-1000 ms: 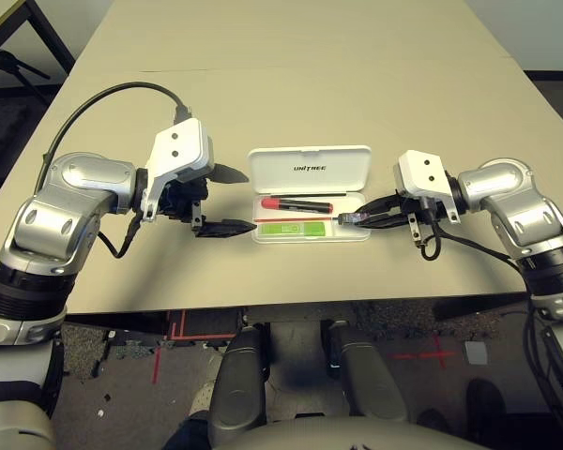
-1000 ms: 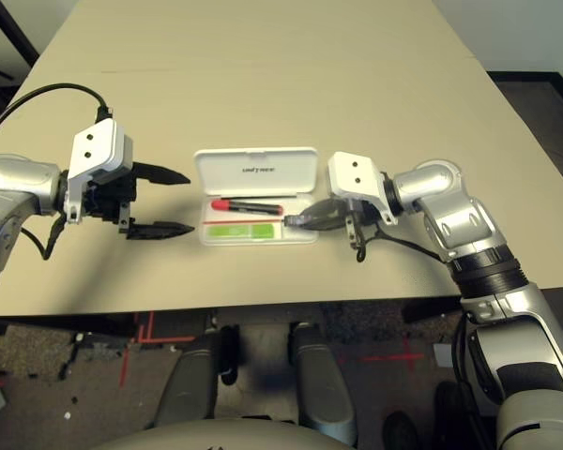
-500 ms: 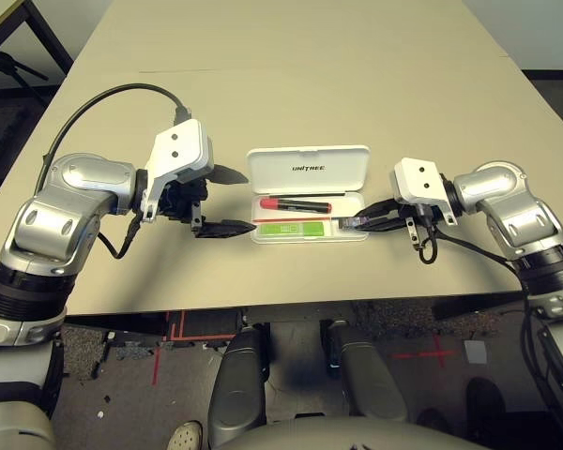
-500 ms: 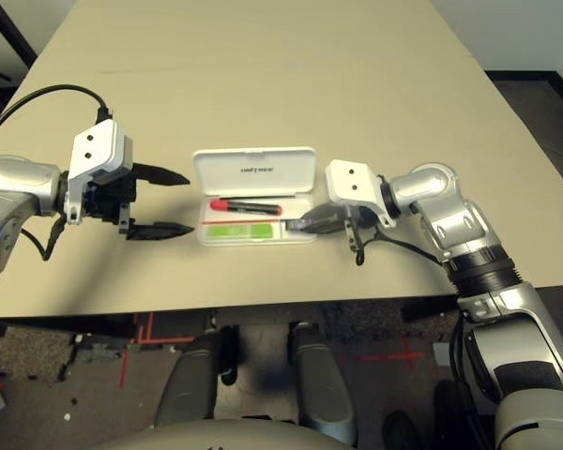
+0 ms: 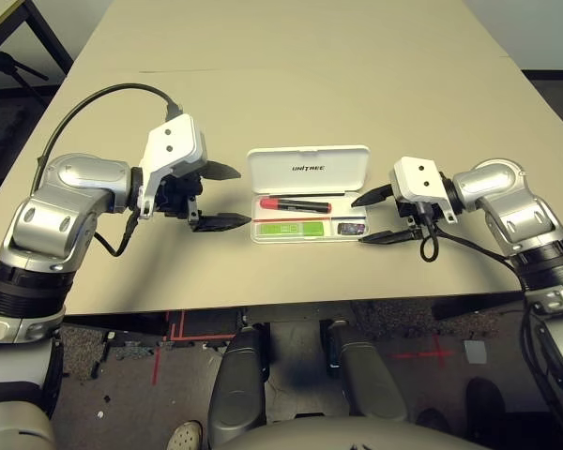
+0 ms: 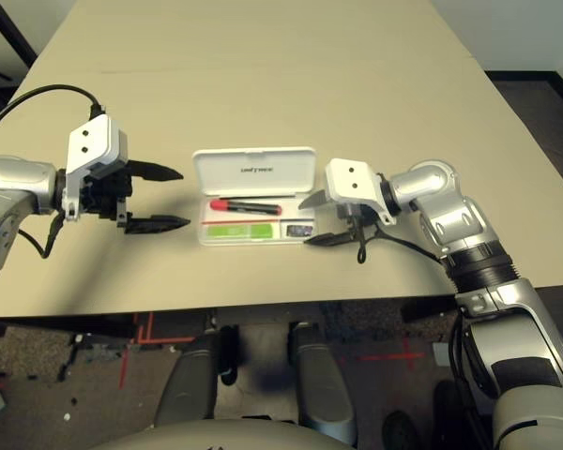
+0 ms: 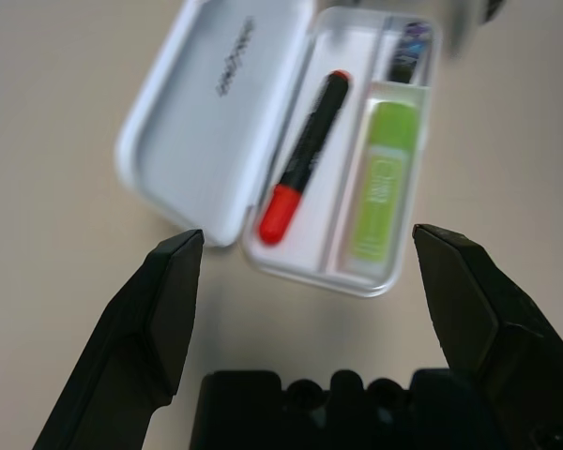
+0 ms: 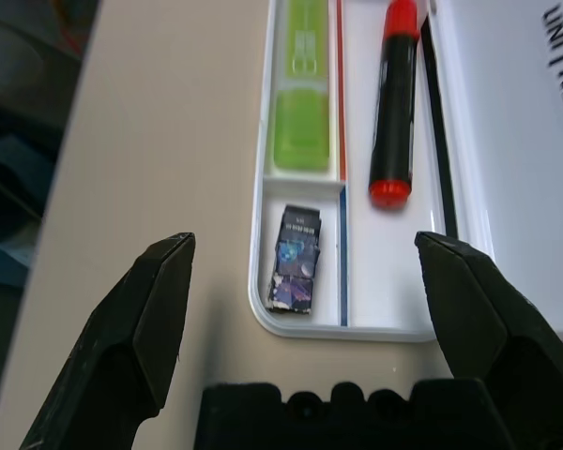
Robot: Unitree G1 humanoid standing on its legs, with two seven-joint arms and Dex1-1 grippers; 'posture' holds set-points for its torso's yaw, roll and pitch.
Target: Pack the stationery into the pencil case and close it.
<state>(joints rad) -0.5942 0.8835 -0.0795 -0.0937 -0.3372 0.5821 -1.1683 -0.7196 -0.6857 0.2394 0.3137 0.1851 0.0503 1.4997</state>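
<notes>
The right jaws (image 5: 378,217), now parted wide, have released the dark block (image 5: 351,229) into the case (image 5: 310,240) at centre; the left jaws (image 5: 230,197) are also wide, so closing may follow.

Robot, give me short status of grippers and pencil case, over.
Both grippers, left and right, open and empty. Marker, green highlighter, small dark block inside pencil case. Lid up; right fingers at case's edge, possibly in its way.
</notes>
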